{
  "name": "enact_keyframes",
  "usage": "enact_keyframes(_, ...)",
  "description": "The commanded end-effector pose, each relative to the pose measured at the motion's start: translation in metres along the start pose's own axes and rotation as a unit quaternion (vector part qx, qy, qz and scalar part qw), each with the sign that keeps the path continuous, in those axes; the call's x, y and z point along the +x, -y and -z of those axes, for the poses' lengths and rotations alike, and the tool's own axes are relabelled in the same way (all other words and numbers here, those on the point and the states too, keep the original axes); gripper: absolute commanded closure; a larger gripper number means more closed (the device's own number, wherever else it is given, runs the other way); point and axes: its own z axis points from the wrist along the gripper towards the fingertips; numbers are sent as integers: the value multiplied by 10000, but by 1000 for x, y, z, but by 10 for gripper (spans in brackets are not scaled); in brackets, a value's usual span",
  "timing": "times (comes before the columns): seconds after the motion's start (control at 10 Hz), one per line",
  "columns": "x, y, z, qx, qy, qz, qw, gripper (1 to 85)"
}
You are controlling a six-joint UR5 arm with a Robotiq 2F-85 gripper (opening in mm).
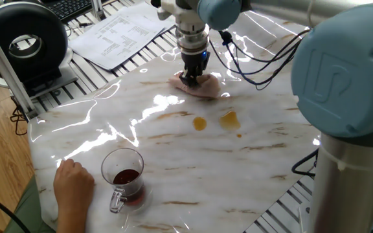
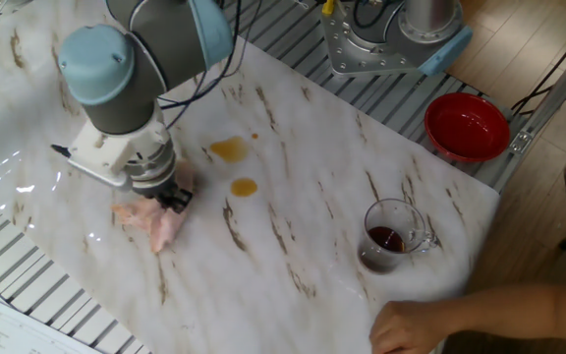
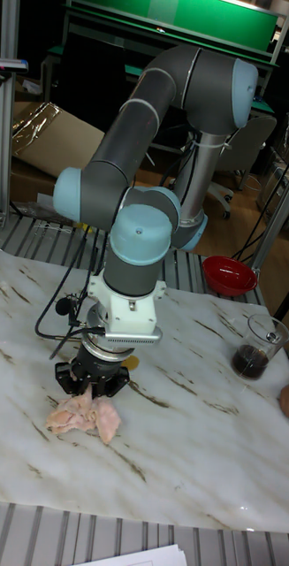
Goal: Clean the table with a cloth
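Fingers [image 1: 190,79] clamped on pink cloth [image 1: 201,87], pressed down on bench [image 1: 173,149], upper middle of frame. Two brown spills [image 1: 201,123] just below. Glass cup [image 1: 123,173] lower left.

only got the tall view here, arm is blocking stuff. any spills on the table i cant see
Observer: Yes, two amber puddles lie on the table, apart from the cloth.
Operator: is the gripper on the cloth
Observer: The gripper presses down on the cloth's top; whether its jaws pinch it I cannot tell.
Operator: anything near the glass mug
Observer: A person's hand rests on the table beside the glass mug.
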Motion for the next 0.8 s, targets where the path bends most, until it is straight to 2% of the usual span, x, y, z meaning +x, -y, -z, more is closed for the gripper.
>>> enact_keyframes(0.0, 4, -14, 18, -574, -116, -192, 9981, 843)
enact_keyframes(0.1, 6, -8, 17, -588, -106, -183, 9980, 843)
enact_keyframes(0.2, 4, -13, 12, -555, -52, -241, 9982, 843)
enact_keyframes(0.4, -8, -43, -2, -310, 127, -512, 9981, 843)
enact_keyframes(0.5, -13, -56, -9, -264, 196, -629, 9975, 843)
enact_keyframes(0.6, -13, -60, -10, -226, 198, -676, 9973, 843)
enact_keyframes(0.7, -11, -62, -4, -199, 109, -738, 9970, 843)
